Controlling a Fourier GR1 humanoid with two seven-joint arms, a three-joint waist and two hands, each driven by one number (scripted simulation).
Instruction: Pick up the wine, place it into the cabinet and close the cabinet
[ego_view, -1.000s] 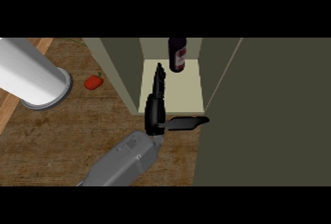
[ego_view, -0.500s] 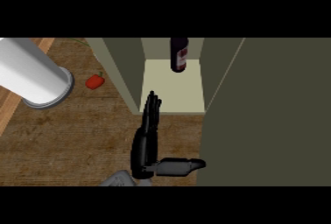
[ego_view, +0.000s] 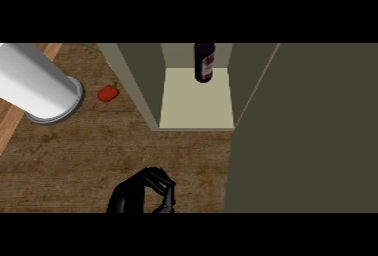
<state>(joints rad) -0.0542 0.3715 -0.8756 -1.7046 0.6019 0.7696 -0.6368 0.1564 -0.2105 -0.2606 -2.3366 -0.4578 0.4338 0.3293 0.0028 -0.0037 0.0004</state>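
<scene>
At the near edge the left hand hangs over the wooden counter, fingers curled on nothing. Farther off, the cabinet stands open, with the wine upright at its far end. A red pepper lies to its left.

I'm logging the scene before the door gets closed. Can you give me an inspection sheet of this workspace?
Surface: wooden counter, brown grain.
Job's things: wine bottle stands upright at the back of the cabinet, on its pale shelf; the cabinet door stands open at the right.
Clutter: small red pepper on the counter left of the cabinet; large white cylinder at the far left, apart from the pepper.
Hands: left hand low in the view, fingers curled, holding nothing, clear of the cabinet; right hand not in view.
Cables: nothing seen.
Surroundings: lighter wood strip along the left edge.
</scene>
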